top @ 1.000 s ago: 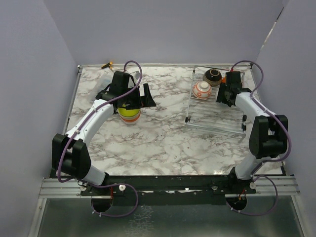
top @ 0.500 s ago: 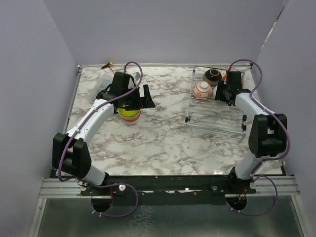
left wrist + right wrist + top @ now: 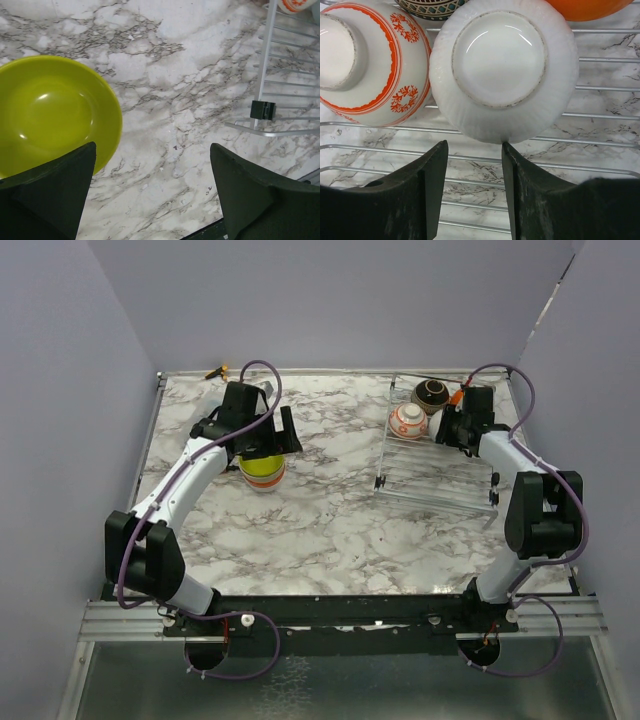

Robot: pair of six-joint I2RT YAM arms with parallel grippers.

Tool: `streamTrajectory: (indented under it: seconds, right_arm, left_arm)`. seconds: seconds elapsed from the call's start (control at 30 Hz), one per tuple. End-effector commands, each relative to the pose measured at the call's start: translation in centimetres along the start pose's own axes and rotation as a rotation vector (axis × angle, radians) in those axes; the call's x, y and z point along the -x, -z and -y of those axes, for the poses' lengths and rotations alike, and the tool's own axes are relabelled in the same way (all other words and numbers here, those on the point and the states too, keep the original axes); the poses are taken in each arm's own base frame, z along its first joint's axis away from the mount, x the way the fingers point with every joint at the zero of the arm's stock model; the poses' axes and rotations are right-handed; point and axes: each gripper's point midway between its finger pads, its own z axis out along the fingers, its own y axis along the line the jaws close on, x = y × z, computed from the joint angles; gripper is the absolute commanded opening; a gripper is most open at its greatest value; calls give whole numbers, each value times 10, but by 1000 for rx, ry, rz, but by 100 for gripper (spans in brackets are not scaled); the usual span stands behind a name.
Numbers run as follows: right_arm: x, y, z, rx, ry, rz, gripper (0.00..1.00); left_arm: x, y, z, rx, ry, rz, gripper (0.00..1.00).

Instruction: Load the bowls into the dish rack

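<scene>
A lime green bowl sits upright on the marble table, on top of another bowl whose orange edge shows beneath it. My left gripper hangs open just above it, its left finger over the bowl's rim. In the dish rack lie a white bowl bottom-up, a white bowl with orange pattern, a dark brown bowl and an orange bowl. My right gripper stands narrowly open over the rack bars, with nothing between its fingers. Its right fingertip is at the white bowl's rim.
The rack's near left corner with a black clip lies to the right of the left gripper. A small yellow and black object lies at the table's far left edge. Purple walls stand close on both sides.
The right gripper's jaws have drawn closer together while it edged toward the bowls at the rack's far end. The left gripper has shifted slightly left over the green bowl.
</scene>
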Motion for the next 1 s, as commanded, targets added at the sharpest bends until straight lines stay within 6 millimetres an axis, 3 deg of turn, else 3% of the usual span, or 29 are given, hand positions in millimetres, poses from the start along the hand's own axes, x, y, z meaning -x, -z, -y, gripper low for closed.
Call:
streamTrajectory:
  seconds: [0.0,0.13,0.33,0.47,0.63,0.73,0.83,0.97]
  right_arm:
    - [31,0,-10,43,-38,84,51]
    - [28,15,-13,44,-98,66,53]
    - [25,63,-22,94,-193,83,60]
    - [15,96,-38,178,-262,42,63]
    - [3,134,-59,312,-300,34,67]
    - [-2,148,-70,384,-312,16,67]
    - [-8,153,-82,462,-322,-2,67]
    - [-15,147,-92,530,-344,-20,65]
  left_arm:
    - [11,18,-20,119,8,62,95]
    - [11,29,-33,178,28,88,93]
    - [18,57,-51,297,50,196,92]
    - [12,68,-63,355,56,215,92]
    - [-14,58,-77,376,75,179,91]
    - [-23,45,-85,386,102,161,83]
    - [-23,34,-91,412,127,160,71]
    - [-5,30,-101,495,155,194,59]
